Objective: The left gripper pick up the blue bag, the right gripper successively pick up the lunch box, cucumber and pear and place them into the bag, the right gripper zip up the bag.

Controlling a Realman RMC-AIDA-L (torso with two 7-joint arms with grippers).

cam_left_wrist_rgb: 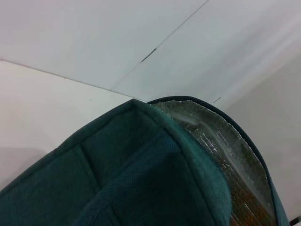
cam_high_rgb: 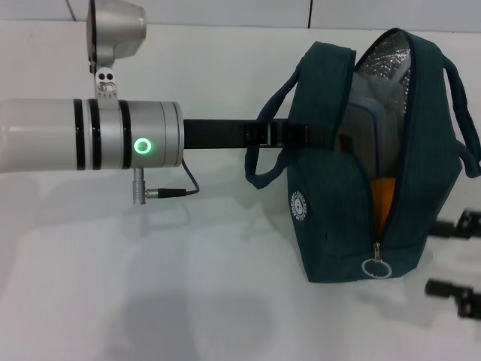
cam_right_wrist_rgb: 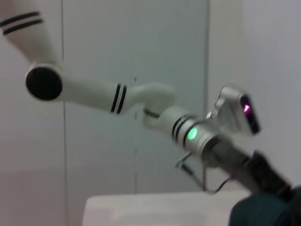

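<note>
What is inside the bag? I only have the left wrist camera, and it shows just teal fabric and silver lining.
Observer: In the head view, the lunch box stands inside the blue bag. An orange piece, likely the pear, sits toward the zipper-pull end. I see no cucumber.
Operator: Is the zipper closed?
Observer: No, the opening gapes, and the ring pull hangs at its low end.
Operator: Where are the grippers?
Observer: The right gripper is at the head view's right edge beside the bag, open and empty. The left gripper is at the bag's opposite side wall.
</note>
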